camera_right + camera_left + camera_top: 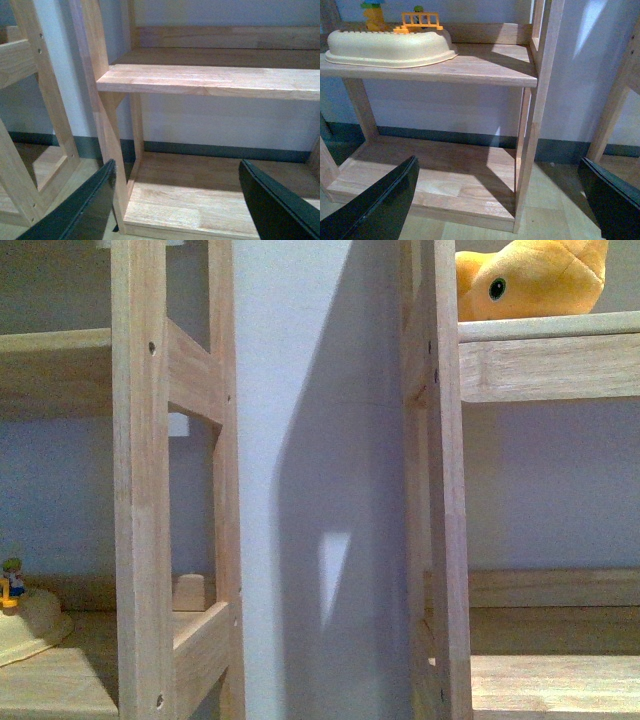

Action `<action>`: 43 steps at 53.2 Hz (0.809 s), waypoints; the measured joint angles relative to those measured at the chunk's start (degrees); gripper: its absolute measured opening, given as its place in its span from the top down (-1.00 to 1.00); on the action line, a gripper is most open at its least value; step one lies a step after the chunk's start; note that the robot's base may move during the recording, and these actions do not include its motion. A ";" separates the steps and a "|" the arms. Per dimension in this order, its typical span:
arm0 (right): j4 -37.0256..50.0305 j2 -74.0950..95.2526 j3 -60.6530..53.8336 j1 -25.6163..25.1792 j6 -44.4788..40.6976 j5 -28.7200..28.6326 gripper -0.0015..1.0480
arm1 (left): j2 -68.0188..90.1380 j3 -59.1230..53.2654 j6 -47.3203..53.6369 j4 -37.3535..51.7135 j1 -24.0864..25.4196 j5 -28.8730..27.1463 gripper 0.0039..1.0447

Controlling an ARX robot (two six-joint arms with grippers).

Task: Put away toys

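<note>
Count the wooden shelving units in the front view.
2. The left shelving unit carries a pale dome toy on its lower shelf; the right shelving unit carries the orange plush on its upper shelf. More may lie outside view.

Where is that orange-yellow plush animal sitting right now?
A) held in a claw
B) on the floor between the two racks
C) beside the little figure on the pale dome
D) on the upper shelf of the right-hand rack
D: the front view shows the plush animal resting on the upper shelf of the right rack.
</note>
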 joint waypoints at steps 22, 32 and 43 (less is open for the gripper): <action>0.00 0.00 0.00 0.00 0.00 0.02 -0.87 | 0.00 0.00 0.00 0.00 0.00 0.02 -0.88; 0.00 0.00 0.00 0.00 0.00 0.02 -0.87 | 0.00 0.00 0.00 0.00 0.00 0.00 -0.88; 0.00 0.00 0.00 0.00 0.00 0.02 -0.87 | 0.00 0.00 0.00 0.00 0.00 0.02 -0.88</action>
